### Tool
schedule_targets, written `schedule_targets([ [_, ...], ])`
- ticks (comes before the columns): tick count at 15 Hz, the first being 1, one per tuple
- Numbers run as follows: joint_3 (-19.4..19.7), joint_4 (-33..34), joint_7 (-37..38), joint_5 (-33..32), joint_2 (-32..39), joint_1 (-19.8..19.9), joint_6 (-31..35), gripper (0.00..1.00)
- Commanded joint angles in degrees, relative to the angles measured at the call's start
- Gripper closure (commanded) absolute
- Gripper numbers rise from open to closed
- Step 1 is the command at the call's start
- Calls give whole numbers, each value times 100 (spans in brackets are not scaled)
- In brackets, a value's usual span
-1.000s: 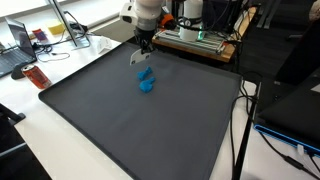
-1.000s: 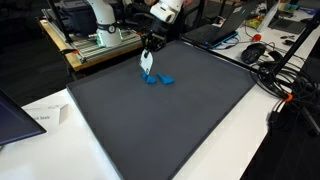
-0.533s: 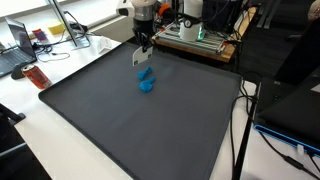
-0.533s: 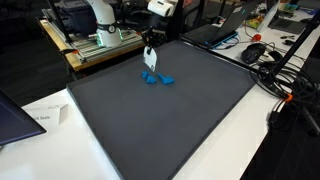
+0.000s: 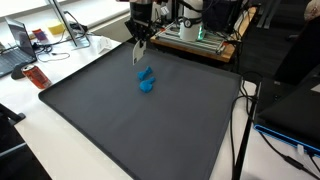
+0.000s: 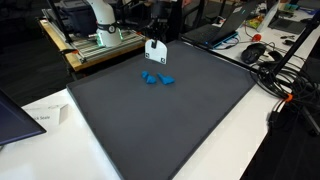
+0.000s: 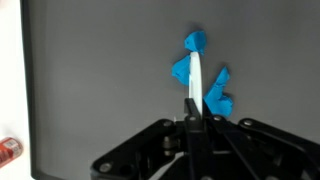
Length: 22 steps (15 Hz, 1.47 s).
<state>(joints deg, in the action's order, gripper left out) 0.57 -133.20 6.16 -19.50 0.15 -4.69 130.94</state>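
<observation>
The gripper [image 5: 140, 43] hangs over the far part of a dark grey mat [image 5: 130, 125], its 2 fingers closed narrowly on a thin white card [image 5: 138, 55]. The card hangs downward from the fingertips, with its lower edge free and above the mat.

In an exterior view the card [image 6: 155, 51] shows its flat face, roughly square with a few dark marks. In the wrist view only its edge shows, a slim white strip [image 7: 194, 80] running toward 12 o'clock from the gripper [image 7: 190, 118].

A small cluster of blue pieces [image 5: 147, 81] lies on the mat, apart from the card. It sits at about 5 o'clock from the card in an exterior view, and at 6 o'clock [image 6: 156, 78] in the exterior view that shows the card's face. In the wrist view the blue pieces [image 7: 219, 98] lie on either side of the white strip, between 11 and 2 o'clock from the fingertips.

Off the mat's edge a red can [image 5: 36, 75] lies on the white table [image 5: 30, 120] at 9 o'clock from the blue cluster. A sheet of paper [image 6: 45, 117] rests beside the mat [image 6: 170, 125] in an exterior view.
</observation>
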Motion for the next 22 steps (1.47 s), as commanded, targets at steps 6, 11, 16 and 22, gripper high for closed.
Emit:
schedule_targets([
  [6, -81, 106, -3374, 1734, -182, 101, -86, 99],
  [11, -78, 32, -3075, -261, -88, 152, 637, 99],
  [16, -90, 33, -3102, -378, -34, 180, 796, 96],
  [22, -82, 87, -3145, -855, 138, 192, 608, 99],
])
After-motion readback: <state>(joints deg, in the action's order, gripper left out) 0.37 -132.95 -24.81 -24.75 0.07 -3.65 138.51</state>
